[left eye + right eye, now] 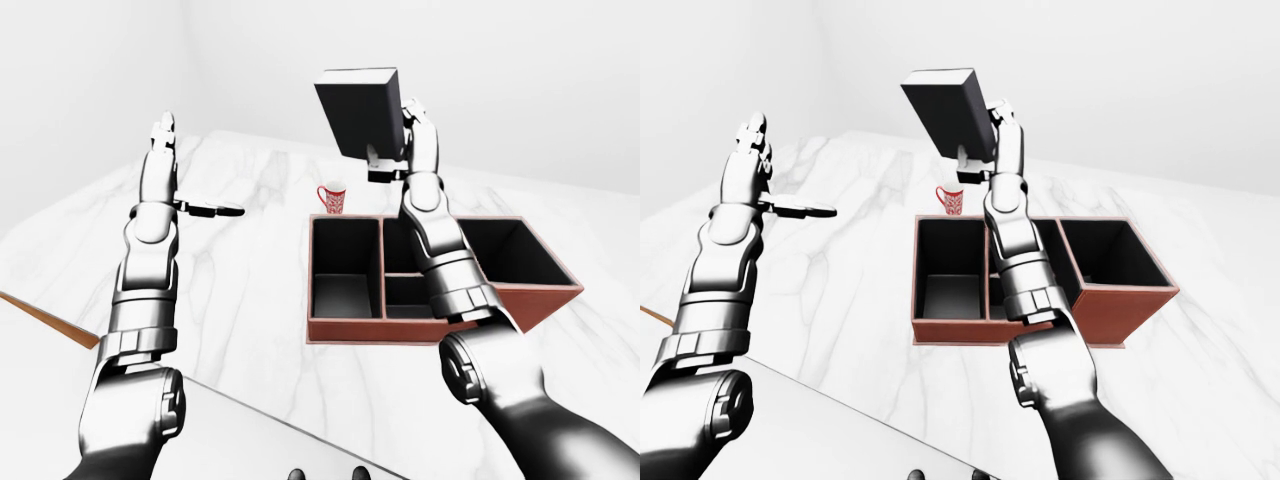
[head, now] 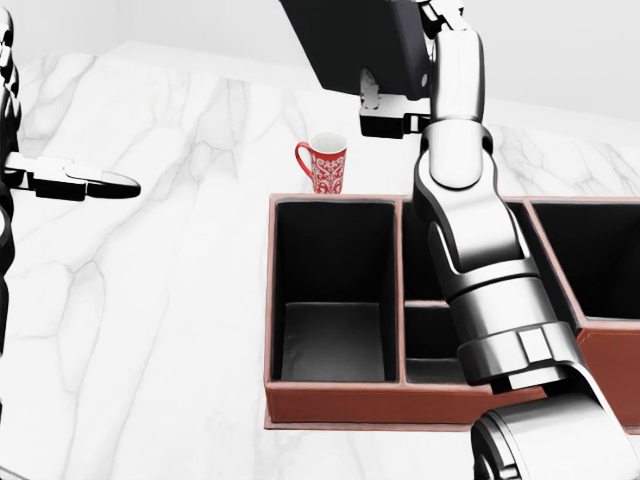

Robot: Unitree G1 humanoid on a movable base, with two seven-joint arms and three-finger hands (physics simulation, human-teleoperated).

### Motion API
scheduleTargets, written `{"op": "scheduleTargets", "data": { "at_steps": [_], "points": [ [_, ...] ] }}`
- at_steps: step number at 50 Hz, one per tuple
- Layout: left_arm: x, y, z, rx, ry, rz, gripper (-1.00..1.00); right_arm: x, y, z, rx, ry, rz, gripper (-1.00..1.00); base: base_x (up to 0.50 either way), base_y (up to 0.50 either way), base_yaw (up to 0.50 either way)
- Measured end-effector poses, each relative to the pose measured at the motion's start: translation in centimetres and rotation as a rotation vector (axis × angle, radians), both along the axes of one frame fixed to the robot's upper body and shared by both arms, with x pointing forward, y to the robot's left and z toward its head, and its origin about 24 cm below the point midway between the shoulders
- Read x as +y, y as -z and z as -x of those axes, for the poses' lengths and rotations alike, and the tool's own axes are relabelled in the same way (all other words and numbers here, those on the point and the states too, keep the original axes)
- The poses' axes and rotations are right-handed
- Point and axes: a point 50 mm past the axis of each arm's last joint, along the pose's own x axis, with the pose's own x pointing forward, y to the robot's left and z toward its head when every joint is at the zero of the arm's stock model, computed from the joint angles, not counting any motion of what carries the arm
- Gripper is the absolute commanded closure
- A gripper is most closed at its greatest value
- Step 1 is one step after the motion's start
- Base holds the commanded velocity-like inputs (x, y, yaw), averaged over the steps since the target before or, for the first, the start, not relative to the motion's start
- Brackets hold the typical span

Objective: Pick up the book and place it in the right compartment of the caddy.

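Note:
The dark grey book (image 1: 358, 110) hangs tilted in the air, above the top edge of the caddy's left and middle compartments. My right hand (image 1: 392, 152) is shut on its lower right corner, and the forearm runs down across the middle compartments. The brown caddy (image 2: 400, 405) has black insides; its right compartment (image 1: 512, 255) holds nothing I can see. My left hand (image 1: 190, 180) is raised at the left, open, with fingers pointing up and thumb out to the right.
A red patterned mug (image 2: 322, 163) stands on the white marble table (image 2: 150, 300), just above the caddy's left compartment. A wooden edge (image 1: 45, 320) shows at the left, and a grey surface (image 1: 250, 440) lies along the bottom of the left-eye view.

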Motion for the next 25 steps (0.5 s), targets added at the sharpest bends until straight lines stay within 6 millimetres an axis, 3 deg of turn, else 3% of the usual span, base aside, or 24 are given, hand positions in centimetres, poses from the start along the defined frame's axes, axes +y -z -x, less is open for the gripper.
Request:
{"op": "scheduleTargets", "data": {
  "at_steps": [25],
  "points": [
    [0.2, 2.2, 0.3, 0.041, -0.035, 0.024, -1.00, -6.6, -1.7, 0.3, -0.047, 0.158, -0.063, 1.00, 0.00, 0.00, 0.00]
  ]
}}
